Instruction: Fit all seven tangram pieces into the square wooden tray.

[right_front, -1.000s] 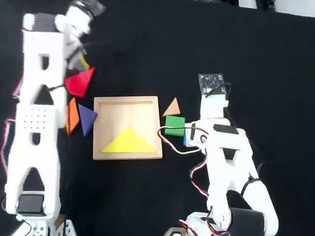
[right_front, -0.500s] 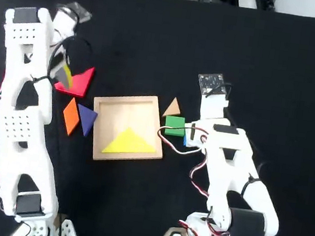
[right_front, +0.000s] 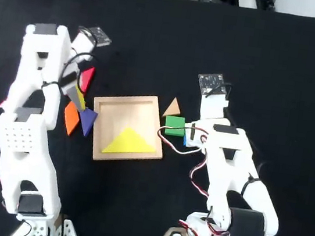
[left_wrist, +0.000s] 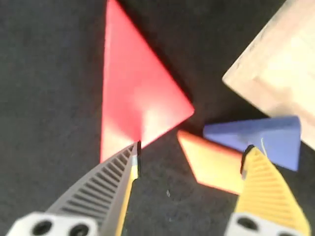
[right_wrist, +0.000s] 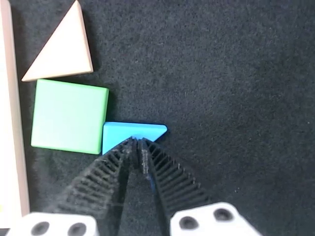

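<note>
The square wooden tray [right_front: 128, 109] holds a yellow triangle [right_front: 128, 141]. Left of it lie a red triangle [right_front: 86, 77], an orange parallelogram [right_front: 71, 117] and a dark blue triangle [right_front: 87, 120]. My left gripper [right_front: 77, 98] hangs open over them. Its wrist view has the red triangle [left_wrist: 138, 103], the orange piece [left_wrist: 211, 164], the dark blue triangle [left_wrist: 266, 140] and a tray corner [left_wrist: 280, 73] ahead of the left gripper [left_wrist: 192, 150]. Right of the tray are a tan triangle [right_wrist: 64, 46], a green square [right_wrist: 69, 115] and a light blue triangle [right_wrist: 133, 132]. My right gripper [right_wrist: 136, 143] is shut, its tips over the light blue piece.
The table is covered in black cloth [right_front: 281, 71], with bare room behind the tray and far right. The tan triangle [right_front: 173, 107] and green square [right_front: 174, 125] lie close to the tray's right rim. The right arm [right_front: 224, 145] stands just beside them.
The left arm swung out to the left and came back, with its gripper now lower, between the red triangle and the orange piece. The right arm has not moved.
</note>
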### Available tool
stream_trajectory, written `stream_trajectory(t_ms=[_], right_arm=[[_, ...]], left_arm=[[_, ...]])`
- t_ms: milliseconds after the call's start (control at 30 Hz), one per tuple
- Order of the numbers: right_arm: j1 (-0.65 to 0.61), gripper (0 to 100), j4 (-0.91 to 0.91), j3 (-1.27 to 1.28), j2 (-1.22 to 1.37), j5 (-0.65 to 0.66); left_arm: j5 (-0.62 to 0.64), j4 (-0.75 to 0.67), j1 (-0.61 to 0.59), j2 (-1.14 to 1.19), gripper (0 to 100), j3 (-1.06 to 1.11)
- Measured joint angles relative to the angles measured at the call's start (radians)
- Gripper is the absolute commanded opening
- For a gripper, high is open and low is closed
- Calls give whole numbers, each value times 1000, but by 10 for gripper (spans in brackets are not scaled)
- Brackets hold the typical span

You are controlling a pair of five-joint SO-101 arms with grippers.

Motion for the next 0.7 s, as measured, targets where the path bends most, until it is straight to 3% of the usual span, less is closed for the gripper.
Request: stream_trajectory(t_ms=[333,700], right_arm=[[0,12,0,0,0,0],[-2,12,0,0,0,0]], left_arm=[[0,-106,41,0,336,8],[-60,-117,46,78,336,-71]])
